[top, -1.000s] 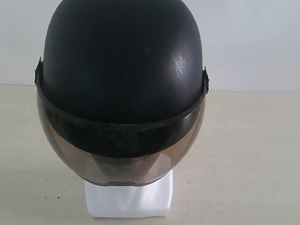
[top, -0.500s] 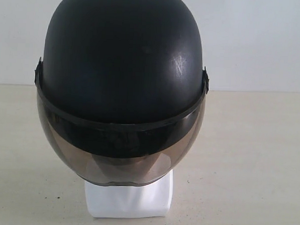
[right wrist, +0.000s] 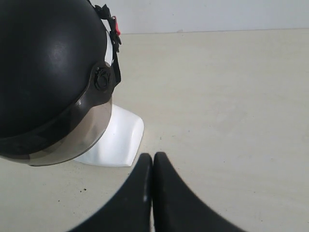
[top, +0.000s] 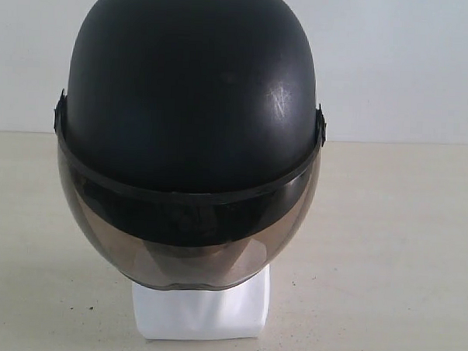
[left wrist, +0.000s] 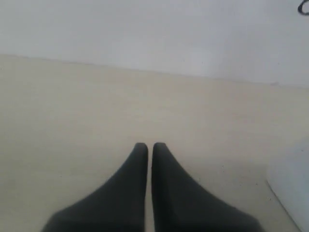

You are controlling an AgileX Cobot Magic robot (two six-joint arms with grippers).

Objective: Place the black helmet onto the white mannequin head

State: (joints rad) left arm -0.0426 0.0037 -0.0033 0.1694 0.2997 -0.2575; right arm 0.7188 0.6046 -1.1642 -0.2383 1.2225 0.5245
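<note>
The black helmet (top: 191,96) sits on the white mannequin head, its smoky visor (top: 184,251) hanging over the face. Only the head's white squarish base (top: 201,314) shows below the visor. The right wrist view has the helmet (right wrist: 48,63) and the white base (right wrist: 118,140) close by, with my right gripper (right wrist: 152,155) shut and empty just beside the base. My left gripper (left wrist: 150,145) is shut and empty above bare table; a blurred white shape (left wrist: 292,188) at the picture's edge may be the base. Neither gripper appears in the exterior view.
The beige table (top: 386,244) spreads around the mannequin, with a white wall (top: 402,66) behind it. A red strap buckle (right wrist: 115,26) hangs at the helmet's side.
</note>
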